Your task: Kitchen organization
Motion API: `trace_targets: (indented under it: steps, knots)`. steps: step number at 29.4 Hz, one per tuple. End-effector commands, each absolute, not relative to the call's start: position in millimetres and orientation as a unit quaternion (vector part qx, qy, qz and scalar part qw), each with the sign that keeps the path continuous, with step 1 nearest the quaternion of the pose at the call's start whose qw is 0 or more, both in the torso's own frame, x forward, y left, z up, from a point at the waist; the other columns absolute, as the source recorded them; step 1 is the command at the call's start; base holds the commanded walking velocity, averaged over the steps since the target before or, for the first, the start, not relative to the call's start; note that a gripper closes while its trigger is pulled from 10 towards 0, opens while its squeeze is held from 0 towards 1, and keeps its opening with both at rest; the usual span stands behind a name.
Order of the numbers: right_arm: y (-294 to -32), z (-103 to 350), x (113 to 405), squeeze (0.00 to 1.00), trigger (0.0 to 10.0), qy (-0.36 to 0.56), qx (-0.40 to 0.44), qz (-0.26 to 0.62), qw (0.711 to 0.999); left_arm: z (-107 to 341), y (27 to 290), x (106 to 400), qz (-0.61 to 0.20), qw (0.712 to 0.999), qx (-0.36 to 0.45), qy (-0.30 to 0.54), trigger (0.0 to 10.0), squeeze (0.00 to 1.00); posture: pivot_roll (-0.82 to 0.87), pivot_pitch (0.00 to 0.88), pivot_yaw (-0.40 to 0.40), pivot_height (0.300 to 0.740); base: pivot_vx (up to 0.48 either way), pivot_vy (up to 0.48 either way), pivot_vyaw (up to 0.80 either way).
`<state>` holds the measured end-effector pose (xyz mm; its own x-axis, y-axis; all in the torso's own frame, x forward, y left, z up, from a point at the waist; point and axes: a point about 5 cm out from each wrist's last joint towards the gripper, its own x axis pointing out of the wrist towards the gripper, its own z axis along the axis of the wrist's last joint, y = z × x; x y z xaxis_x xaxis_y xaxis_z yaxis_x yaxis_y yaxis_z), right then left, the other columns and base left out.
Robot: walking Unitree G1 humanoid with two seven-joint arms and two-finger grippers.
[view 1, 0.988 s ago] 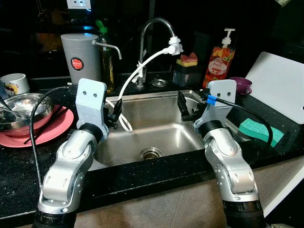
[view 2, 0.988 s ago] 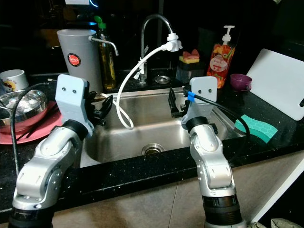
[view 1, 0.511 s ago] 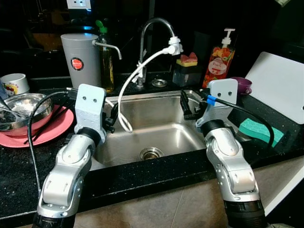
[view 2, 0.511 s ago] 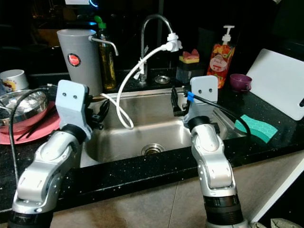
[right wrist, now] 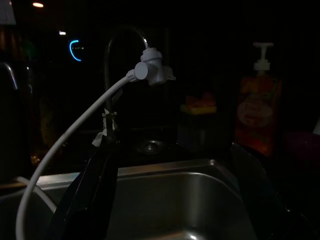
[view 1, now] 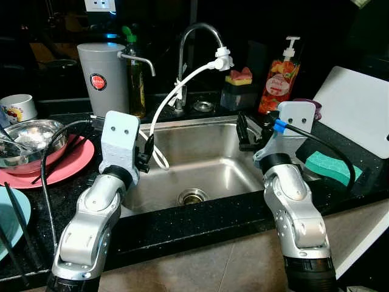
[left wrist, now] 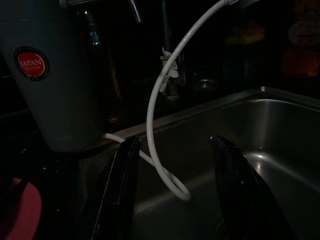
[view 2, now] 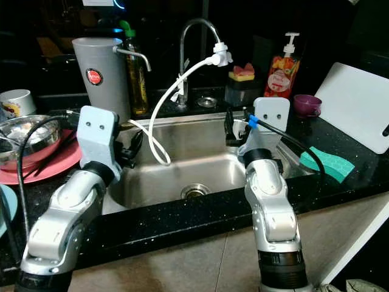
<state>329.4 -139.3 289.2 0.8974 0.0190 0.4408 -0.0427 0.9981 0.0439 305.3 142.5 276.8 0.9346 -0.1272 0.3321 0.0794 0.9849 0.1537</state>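
Note:
I face a steel sink (view 1: 213, 173) set in a black counter. My left gripper (view 1: 146, 153) hangs open over the sink's left rim, beside the loop of a white hose (view 1: 175, 97) that runs from the faucet (view 1: 196, 31). In the left wrist view, the fingers (left wrist: 120, 195) stand apart with the hose loop between and beyond them. My right gripper (view 1: 243, 131) is open over the sink's back right corner and holds nothing. In the right wrist view, its fingers (right wrist: 92, 200) frame the basin. A steel bowl (view 1: 27, 137) sits on a red plate (view 1: 70, 164) on the left.
A light blue plate (view 1: 6, 222) with chopsticks lies at the near left edge. A mug (view 1: 17, 106), grey canister (view 1: 103, 76) and oil bottle (view 1: 135, 73) stand behind. To the right are a soap bottle (view 1: 281, 70), green sponge (view 1: 331, 165) and white cutting board (view 1: 358, 103).
The right arm has drifted slightly right over the sink, with the grippers still open. The light blue plate with chopsticks has come into sight at the left.

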Motion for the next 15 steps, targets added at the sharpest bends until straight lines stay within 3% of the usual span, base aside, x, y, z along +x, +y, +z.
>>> trace_targets:
  steps: [1,15]
  knots:
    - [-140.3,286.9,330.6,0.0,10.0,-0.223,0.049,0.017,0.973,277.2,142.0,303.6,-0.055,0.98,0.067,-0.179,10.0,0.0,0.05,0.059,-0.065,0.74,0.0,0.0,0.0]
    - [-143.5,287.8,331.3,0.0,10.0,-0.219,0.088,0.027,0.971,279.1,141.1,304.3,-0.055,0.979,0.066,-0.187,10.0,0.0,0.05,0.058,-0.067,0.74,0.0,0.0,0.0]
